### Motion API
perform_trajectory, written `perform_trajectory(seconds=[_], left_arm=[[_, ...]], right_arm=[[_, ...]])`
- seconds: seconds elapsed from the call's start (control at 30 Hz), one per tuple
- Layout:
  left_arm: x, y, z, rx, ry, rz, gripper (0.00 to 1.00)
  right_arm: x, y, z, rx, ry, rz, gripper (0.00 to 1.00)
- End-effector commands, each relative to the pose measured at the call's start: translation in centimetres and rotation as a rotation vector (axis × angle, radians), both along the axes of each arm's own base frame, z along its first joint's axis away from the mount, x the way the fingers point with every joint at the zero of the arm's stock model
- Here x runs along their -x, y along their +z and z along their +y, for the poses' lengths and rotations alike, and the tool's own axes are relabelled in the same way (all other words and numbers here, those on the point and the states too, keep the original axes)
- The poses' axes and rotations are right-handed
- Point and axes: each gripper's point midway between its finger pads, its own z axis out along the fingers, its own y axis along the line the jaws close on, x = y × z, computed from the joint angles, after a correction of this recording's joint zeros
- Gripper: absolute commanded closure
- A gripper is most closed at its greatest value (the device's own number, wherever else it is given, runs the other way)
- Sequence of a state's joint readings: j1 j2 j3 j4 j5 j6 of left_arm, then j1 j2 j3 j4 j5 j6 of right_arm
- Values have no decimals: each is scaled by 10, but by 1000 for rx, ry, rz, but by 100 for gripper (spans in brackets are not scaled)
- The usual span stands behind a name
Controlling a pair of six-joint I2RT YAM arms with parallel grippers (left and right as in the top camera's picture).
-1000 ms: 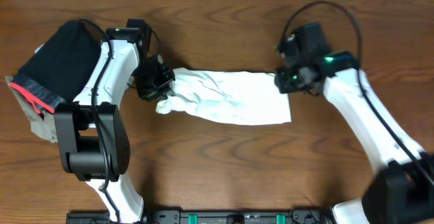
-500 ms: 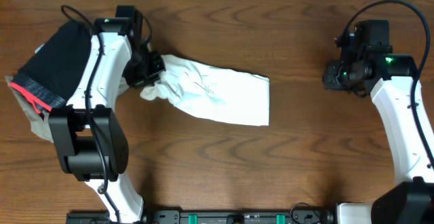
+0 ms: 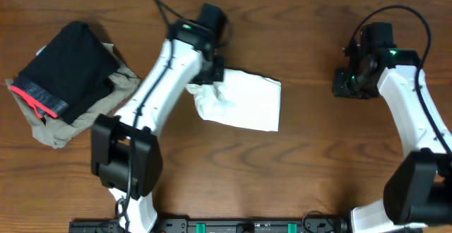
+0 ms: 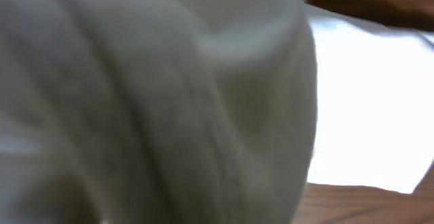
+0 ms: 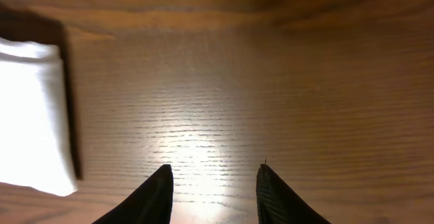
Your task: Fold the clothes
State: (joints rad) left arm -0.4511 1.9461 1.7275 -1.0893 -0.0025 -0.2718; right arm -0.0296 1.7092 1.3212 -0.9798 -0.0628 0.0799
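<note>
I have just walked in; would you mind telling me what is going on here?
The left end effector is shut on the bunched left end of the T-shirt, which lies partly folded mid-table. The right end effector hangs open over bare table to the shirt's right, holding nothing. A black garment lies on a tan garment at far left.

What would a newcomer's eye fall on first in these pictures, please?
The white T-shirt lies mid-scene, its left end bunched at the left tool, which is shut on it; cloth fills the left wrist view. At far left, a black garment sits on a tan one. The right tool hangs open and empty over the table, to the right of the shirt.
</note>
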Motion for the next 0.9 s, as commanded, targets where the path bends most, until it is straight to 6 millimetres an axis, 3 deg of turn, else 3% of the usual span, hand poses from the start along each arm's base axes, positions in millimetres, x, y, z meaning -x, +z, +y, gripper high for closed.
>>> perform_trajectory(seconds=[0.0,0.37,0.53,0.87], left_arm=[[-4,22,-9,-75,-55,-111,94],[8,28,-64,-86,-207,-203,94],[11,28,-73,-83,-238,-210,92],[14,28,-78,-81,-257,-214,88]], right_arm=[[0,-16,1,-6,-14,49,62],[-1,-62,42,-87,66,150,62],[-6,-69,68,-147,108,142,62],[-7,-77,81,-144,114,146,62]])
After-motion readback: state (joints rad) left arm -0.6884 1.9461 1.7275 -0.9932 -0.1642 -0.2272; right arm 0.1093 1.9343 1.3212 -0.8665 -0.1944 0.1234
